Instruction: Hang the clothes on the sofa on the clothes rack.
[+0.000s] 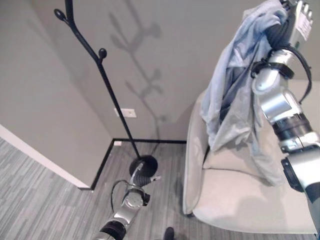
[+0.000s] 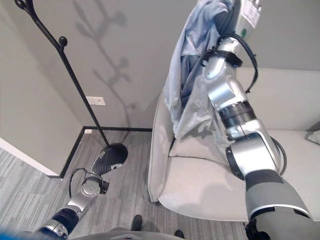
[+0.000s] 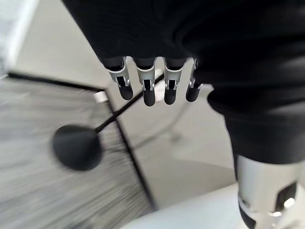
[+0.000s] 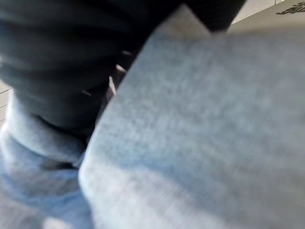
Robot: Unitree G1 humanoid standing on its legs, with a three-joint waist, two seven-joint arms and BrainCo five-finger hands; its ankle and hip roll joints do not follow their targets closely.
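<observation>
A light blue-grey garment (image 1: 232, 95) hangs in the air above the cream sofa (image 1: 235, 200), its lower folds trailing down to the backrest. My right hand (image 1: 300, 20) is raised high at the top right and shut on the garment's bunched top; the same cloth (image 4: 200, 133) lies right against that hand in the right wrist view. The black clothes rack (image 1: 107, 87) with knobbed branches stands to the left by the wall, bare, on a round base (image 1: 143, 164). My left hand (image 1: 140, 175) hangs low beside that base, its fingers (image 3: 147, 86) relaxed and holding nothing.
Grey walls meet in a corner behind the rack, with a white outlet (image 1: 127, 113) low on the wall. The floor (image 1: 45, 195) is grey striped carpet between the rack and the sofa. A pale cushion (image 2: 315, 136) lies at the sofa's far right.
</observation>
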